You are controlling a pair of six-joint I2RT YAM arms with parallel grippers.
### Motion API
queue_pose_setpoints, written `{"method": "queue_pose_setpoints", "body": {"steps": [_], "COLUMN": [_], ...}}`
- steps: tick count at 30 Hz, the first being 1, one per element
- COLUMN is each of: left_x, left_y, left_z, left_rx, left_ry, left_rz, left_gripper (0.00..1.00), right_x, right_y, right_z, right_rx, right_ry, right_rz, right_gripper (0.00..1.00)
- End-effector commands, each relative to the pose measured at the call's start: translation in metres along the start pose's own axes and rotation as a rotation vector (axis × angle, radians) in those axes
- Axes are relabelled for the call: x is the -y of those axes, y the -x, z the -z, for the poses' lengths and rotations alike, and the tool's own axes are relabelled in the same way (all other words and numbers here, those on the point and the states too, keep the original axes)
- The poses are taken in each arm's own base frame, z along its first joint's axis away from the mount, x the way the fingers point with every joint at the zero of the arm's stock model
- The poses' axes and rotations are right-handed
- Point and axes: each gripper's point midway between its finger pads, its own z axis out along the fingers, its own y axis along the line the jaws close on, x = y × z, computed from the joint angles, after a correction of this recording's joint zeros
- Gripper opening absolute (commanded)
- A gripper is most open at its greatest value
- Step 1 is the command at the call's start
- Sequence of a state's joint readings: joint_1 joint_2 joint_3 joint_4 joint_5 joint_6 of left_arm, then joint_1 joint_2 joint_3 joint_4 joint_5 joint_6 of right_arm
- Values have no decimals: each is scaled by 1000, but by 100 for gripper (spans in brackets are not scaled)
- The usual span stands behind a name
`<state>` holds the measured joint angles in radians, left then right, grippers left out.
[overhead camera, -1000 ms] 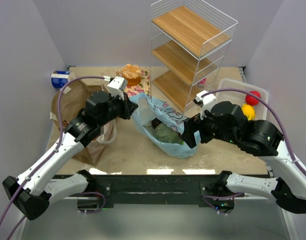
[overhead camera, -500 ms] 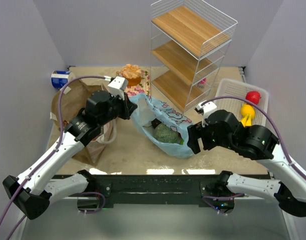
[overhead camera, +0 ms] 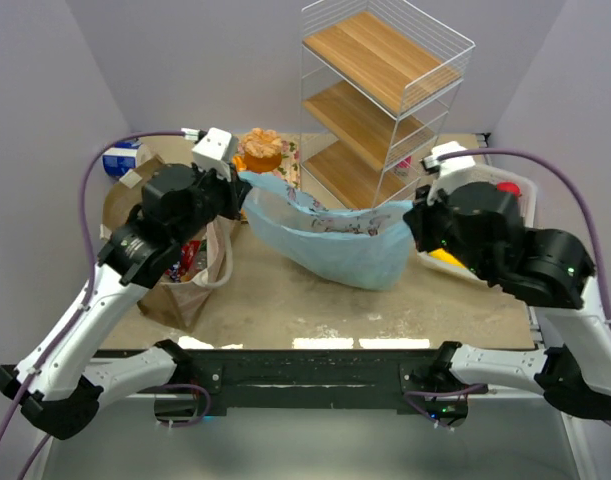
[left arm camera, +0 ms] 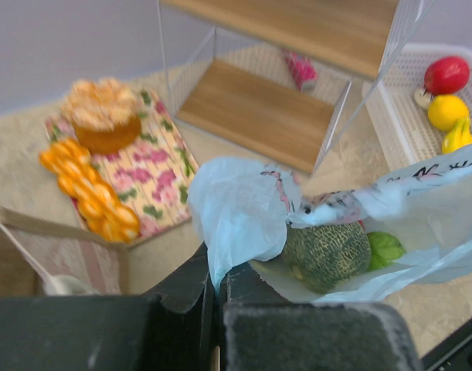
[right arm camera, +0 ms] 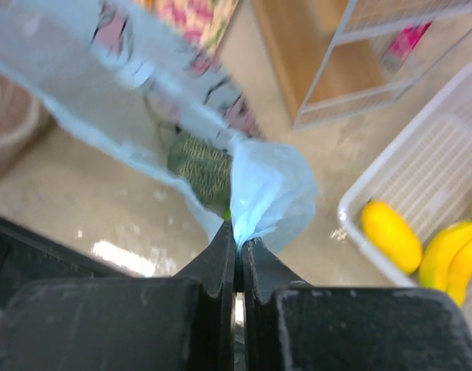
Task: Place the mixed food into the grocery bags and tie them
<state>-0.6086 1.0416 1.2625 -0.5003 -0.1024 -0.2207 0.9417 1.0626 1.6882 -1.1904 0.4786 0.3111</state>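
Observation:
The light-blue plastic bag [overhead camera: 335, 245] hangs stretched between both grippers above the table. My left gripper [overhead camera: 243, 190] is shut on its left handle [left arm camera: 236, 216], and my right gripper [overhead camera: 413, 212] is shut on its right handle [right arm camera: 266, 193]. Inside the bag lie a netted green melon [left arm camera: 324, 251] and a bright green piece [left arm camera: 386, 247]. The brown paper bag [overhead camera: 175, 285] stands under the left arm with red snack packets [overhead camera: 190, 255] in it. A silver-and-blue can [overhead camera: 120, 158] lies at the far left.
A wire shelf with wooden boards [overhead camera: 385, 90] stands at the back, with a pink packet [left arm camera: 301, 69] on its lowest board. The white basket [right arm camera: 421, 178] at right holds a red fruit [left arm camera: 446, 75], yellow fruit [right arm camera: 390, 236] and a banana [right arm camera: 448, 255]. A floral tray [overhead camera: 275, 165] carries an orange cake.
My right gripper closed on the bag's right handle and rose toward the back right. The left arm lifted its handle too, so the bag went from slumped on the table to stretched.

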Motion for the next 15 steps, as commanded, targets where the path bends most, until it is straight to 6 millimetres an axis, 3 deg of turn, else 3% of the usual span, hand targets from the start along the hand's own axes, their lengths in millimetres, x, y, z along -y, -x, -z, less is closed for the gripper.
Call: {"method": "queue_pose_setpoints", "body": {"steps": [1, 3, 7, 12, 15], "left_x": [-5, 4, 13, 28, 26], "left_y": [66, 63, 43, 9, -9], "left_z": [41, 42, 36, 23, 12], "left_rx": [167, 156, 101, 19, -23], "left_ry": [14, -39, -101, -194, -180], "left_rz": [-126, -135, -141, -101, -58], "left_gripper": [0, 0, 0, 0, 0], "right_x": [38, 35, 34, 24, 27], "right_y": [60, 72, 76, 59, 42], "right_z": [29, 26, 8, -20, -34], "right_rx": [206, 240, 249, 206, 165], "right_ry": [-146, -150, -214, -223, -261], "right_rz": [54, 70, 85, 94, 105], "right_gripper": [0, 0, 0, 0, 0]}}
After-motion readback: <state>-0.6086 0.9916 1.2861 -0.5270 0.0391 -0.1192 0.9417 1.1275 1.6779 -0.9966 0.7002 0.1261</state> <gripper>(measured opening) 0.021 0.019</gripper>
